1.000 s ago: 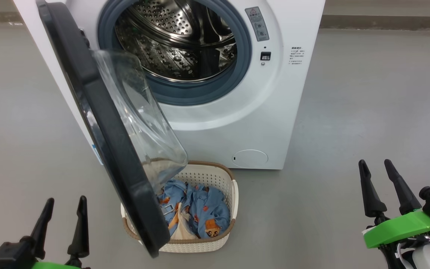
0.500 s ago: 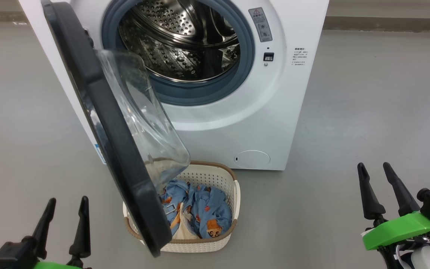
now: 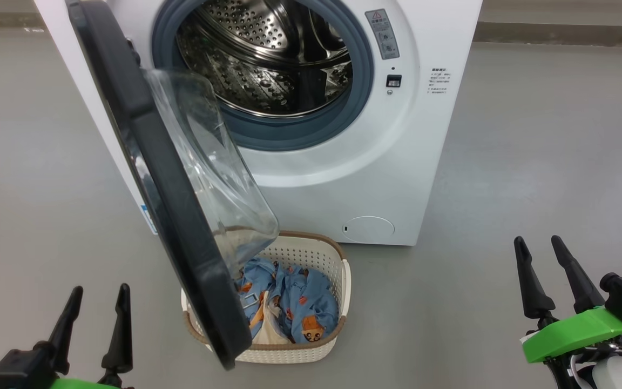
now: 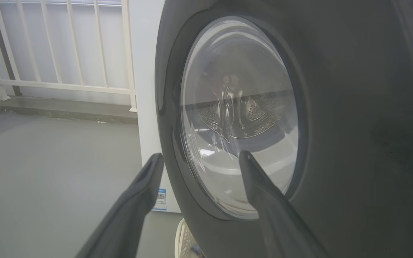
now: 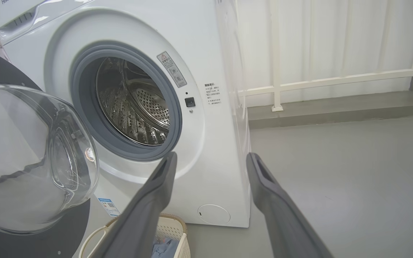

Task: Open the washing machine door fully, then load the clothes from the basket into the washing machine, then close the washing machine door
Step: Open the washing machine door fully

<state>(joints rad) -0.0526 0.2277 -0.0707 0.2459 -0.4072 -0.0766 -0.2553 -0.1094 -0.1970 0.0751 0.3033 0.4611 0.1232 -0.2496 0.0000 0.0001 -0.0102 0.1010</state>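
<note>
Washing machine: the white washing machine stands on the grey floor, its front facing the head camera.
Door: the black door is hinged on the left and swung partly out, so the head view sees it almost edge-on. Its clear glass bowl bulges toward the opening.
Drum: the steel drum is open to view inside the grey-blue rubber ring. No clothes show inside it.
Basket: the cream basket sits on the floor just in front of the machine, below the opening. In the head view the door's lower edge covers its left part.
Clothes: the blue clothes with orange bears lie bunched inside the basket, partly hidden by the door.
Left claw: the left gripper is at the lower left, fingers spread wide and holding nothing. It is on the door's outer side, and in the left wrist view its fingers point at the door's window.
Right claw: the right gripper is at the lower right, spread wide and empty, over bare floor, well apart from the basket and the machine.
Background: a white railing runs behind the machine.
</note>
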